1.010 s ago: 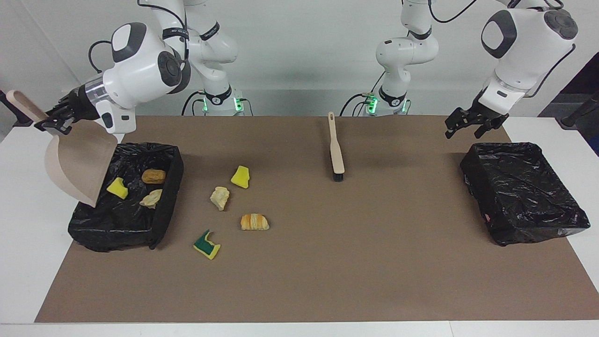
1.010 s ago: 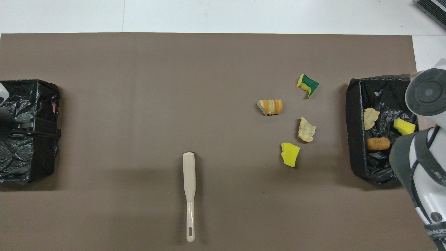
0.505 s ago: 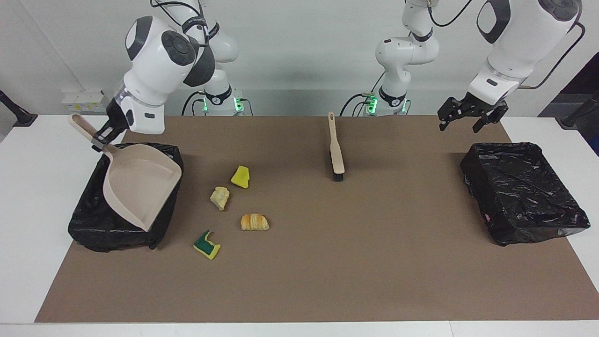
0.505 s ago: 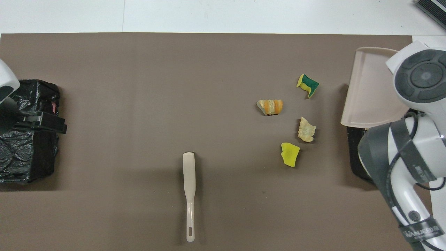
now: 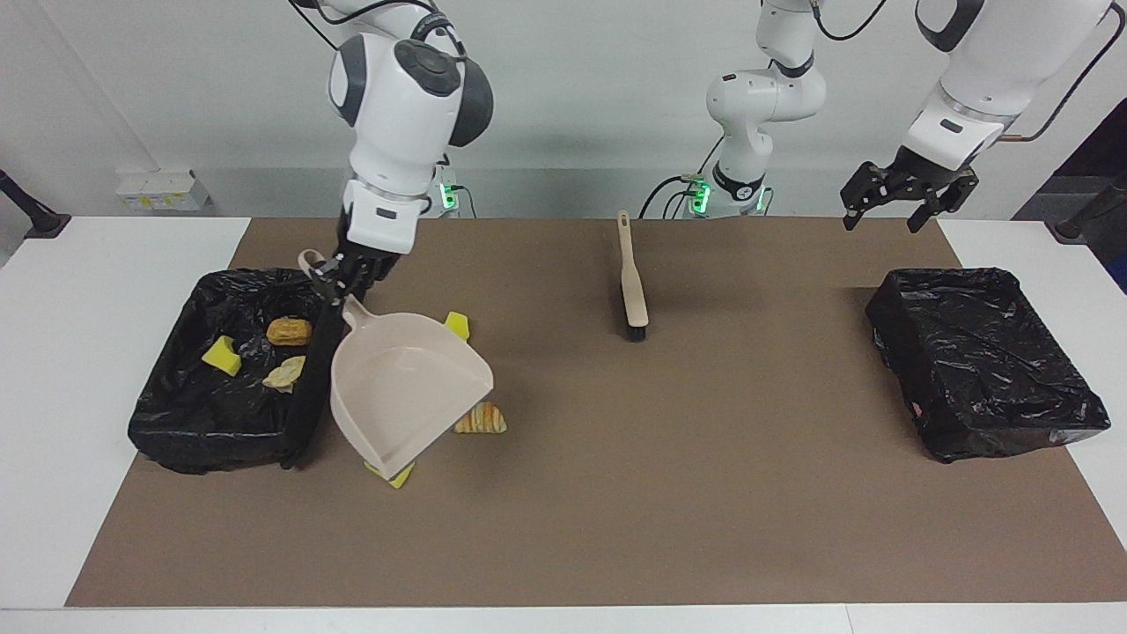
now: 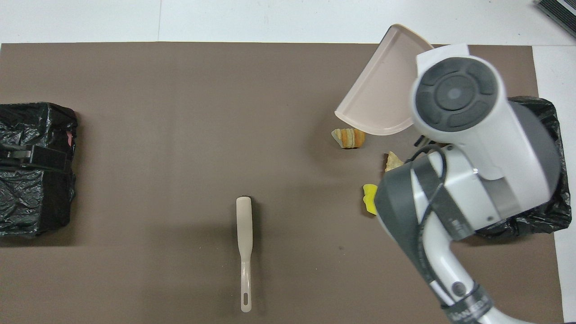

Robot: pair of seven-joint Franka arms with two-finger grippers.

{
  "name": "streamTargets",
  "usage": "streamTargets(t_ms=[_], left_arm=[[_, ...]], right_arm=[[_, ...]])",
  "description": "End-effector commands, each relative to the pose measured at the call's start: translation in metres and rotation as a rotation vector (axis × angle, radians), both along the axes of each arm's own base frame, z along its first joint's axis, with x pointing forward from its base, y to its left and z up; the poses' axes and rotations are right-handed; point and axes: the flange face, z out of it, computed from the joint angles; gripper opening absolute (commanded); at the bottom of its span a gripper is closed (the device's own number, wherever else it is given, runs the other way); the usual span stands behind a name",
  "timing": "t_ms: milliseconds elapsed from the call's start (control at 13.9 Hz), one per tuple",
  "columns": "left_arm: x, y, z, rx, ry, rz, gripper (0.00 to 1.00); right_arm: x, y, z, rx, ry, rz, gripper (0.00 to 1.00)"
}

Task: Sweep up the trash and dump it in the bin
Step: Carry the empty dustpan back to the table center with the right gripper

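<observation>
Closest to me, the brush (image 5: 631, 291) lies on the brown mat (image 5: 704, 493) that covers the worktop, handle toward my bases and bristles pointing away. Nothing grips it. My left pincer (image 5: 907, 195) waits with its fingers spread wide and empty, up in the air over the second bin (image 5: 986, 370) at the left arm's end.

My right pincer (image 5: 335, 278) is clamped on the handle of the dustpan (image 5: 405, 387), which I judge is raised off the mat and tilted, lip lowest.

The trash is split. Three scraps already lie in the bin (image 5: 176, 423) at the right arm's end: a croissant (image 5: 289, 331), a yellow sponge bit (image 5: 220, 355) and a bread chunk (image 5: 283, 374). Four remain on the mat beside that bin, under or around the pan. Nearest me is a yellow sponge bit (image 5: 457, 325), then a pale bread chunk (image 6: 392, 161) that only the overhead view shows. Farther out is a second croissant (image 5: 480, 419), and farthest of all a green-and-yellow sponge piece (image 5: 398, 476) peeks from under the pan's lip.

To do this step well, I should not bring the pan straight down, as it would pin the scraps beneath it. I would carry it clear of the cluster and turn its mouth toward the four pieces. Then I would set the lip flat against the mat with no gap, or light sponge bits could slip under. My grip on the handle should be firm enough that the pan does not skid when the brush pushes.
</observation>
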Motion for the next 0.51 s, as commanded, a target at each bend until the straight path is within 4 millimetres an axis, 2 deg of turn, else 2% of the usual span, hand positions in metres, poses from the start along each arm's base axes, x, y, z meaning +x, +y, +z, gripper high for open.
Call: streamTargets(t_ms=[0,144,289,433], left_arm=[[-0.006,0.003,0.001,0.011,0.004,-0.003,1.00],[-0.006,0.001,0.001,0.011,0.002,0.000,1.00],[-0.005,0.000,0.002,0.011,-0.004,-0.003,1.00],[-0.006,0.000,0.001,0.011,-0.001,-0.003,1.00]], right_arm=[[0.011,0.036,-0.008,0.152,-0.024,-0.235,0.00],[0.007,0.069,-0.015,0.255,-0.029,-0.399,0.00],[0.013,0.090,-0.022,0.318,-0.045,-0.505,0.00],[0.024,0.132,-0.043,0.338,-0.067,-0.593,0.00]])
